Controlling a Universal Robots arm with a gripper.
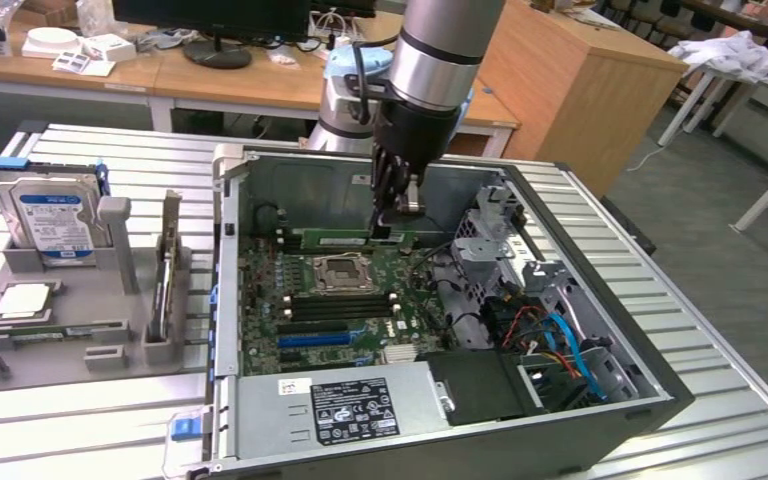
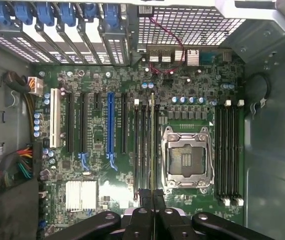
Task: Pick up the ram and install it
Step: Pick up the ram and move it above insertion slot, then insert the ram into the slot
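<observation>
The arm (image 1: 431, 60) comes down almost straight from above into the open computer case (image 1: 651, 395), which lies on its side on the ribbed metal surface (image 1: 91, 440). Its silver and black wrist stands upright over the far half of the motherboard (image 1: 291, 325), with the gripper (image 1: 391, 228) pointing down at the board.

The gripper is closed, its two dark fingers pinched together on the ram (image 1: 335, 238). It holds the green stick a little off its middle, so the longer part of the stick reaches out towards the exterior view's left. The ram stands on its thin edge with its long axis level, running across the case from the exterior view's left to right. It lies parallel to the black memory slots (image 1: 337, 303) on the near side of the CPU socket (image 1: 340, 271).

The stick sits low on the far side of that socket. In the wrist view it is seen edge-on as a thin line running straight out from the fingertips, along the bank of slots beside the socket. I cannot tell whether its lower edge touches a slot.
</observation>
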